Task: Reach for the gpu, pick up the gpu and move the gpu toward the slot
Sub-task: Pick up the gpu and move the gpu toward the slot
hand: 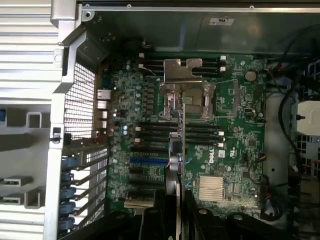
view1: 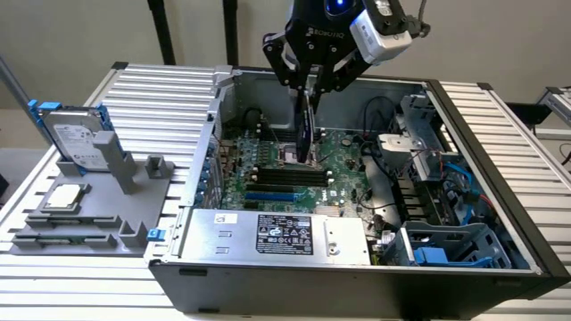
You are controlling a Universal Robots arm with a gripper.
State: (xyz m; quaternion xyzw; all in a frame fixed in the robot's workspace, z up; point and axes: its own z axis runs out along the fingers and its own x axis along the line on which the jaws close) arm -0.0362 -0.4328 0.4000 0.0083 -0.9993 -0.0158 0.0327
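The gripper (view1: 308,83) is clamped on the gpu (view1: 309,130), which hangs edge-on above the motherboard (view1: 344,150) inside the case (view1: 357,281) (over the CPU socket (hand: 187,100) area). Best to keep the card vertical and square with the blue slot (hand: 149,161).

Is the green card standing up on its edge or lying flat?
Standing on edge: the gpu hangs upright from the gripper, clamped between its fingers above the motherboard.
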